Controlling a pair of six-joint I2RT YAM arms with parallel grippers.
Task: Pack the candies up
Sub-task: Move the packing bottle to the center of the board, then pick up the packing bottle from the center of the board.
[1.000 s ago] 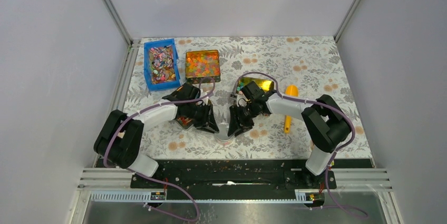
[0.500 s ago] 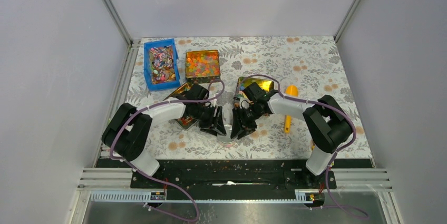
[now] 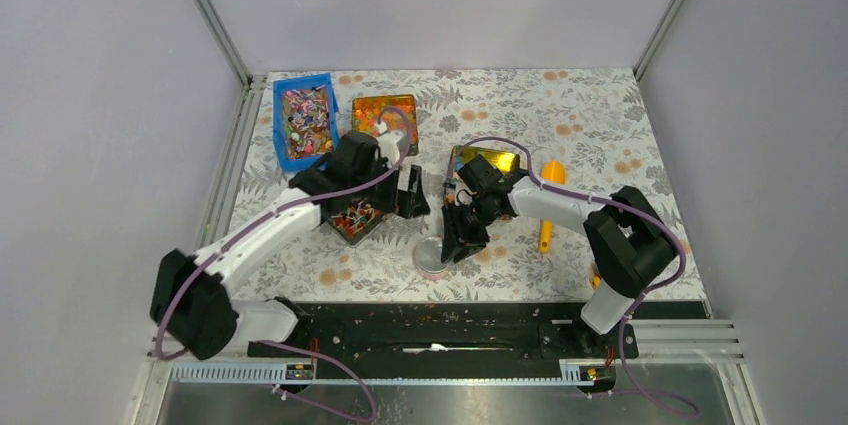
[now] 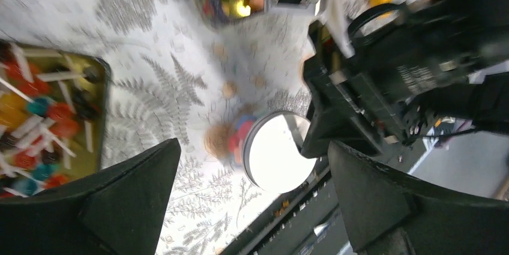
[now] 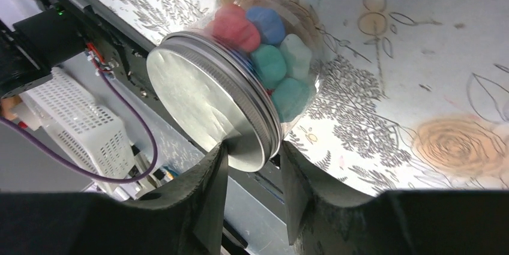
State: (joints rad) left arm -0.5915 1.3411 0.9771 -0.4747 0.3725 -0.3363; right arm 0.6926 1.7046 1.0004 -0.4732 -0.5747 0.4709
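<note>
The right claw (image 5: 252,153) is narrow, its two black fingers (image 5: 210,189) pinching the lower rim of the silver screw lid (image 5: 204,105) of a small glass jar (image 5: 315,45). The candies (image 5: 270,63) show through the glass as soft, lumpy pastel pieces, one pink, one blue, the rest teal and pale green, pressed together right under the lid. In the top view the jar stands at about 6 o'clock on the floral surface (image 3: 600,125), close to the near edge, with the right claw on its 2 o'clock side.

The left claw (image 4: 252,147) is spread wide and holds nothing. It hangs above the surface at about 11 o'clock from the jar, and its own camera sees the lid far below between its fingers.

A gold tin (image 4: 105,87) of stick sweets and round coloured pieces lies at 10 o'clock from the jar. Farther out, at 10 o'clock on the surface, is a blue bin (image 3: 278,125) of small mixed coloured pieces, with a tin of orange beads (image 3: 372,105) just beside it at 3 o'clock. A second gold tin (image 3: 495,158) lies at 1 o'clock from the jar, and a yellow tool (image 3: 547,207) at 3 o'clock.
</note>
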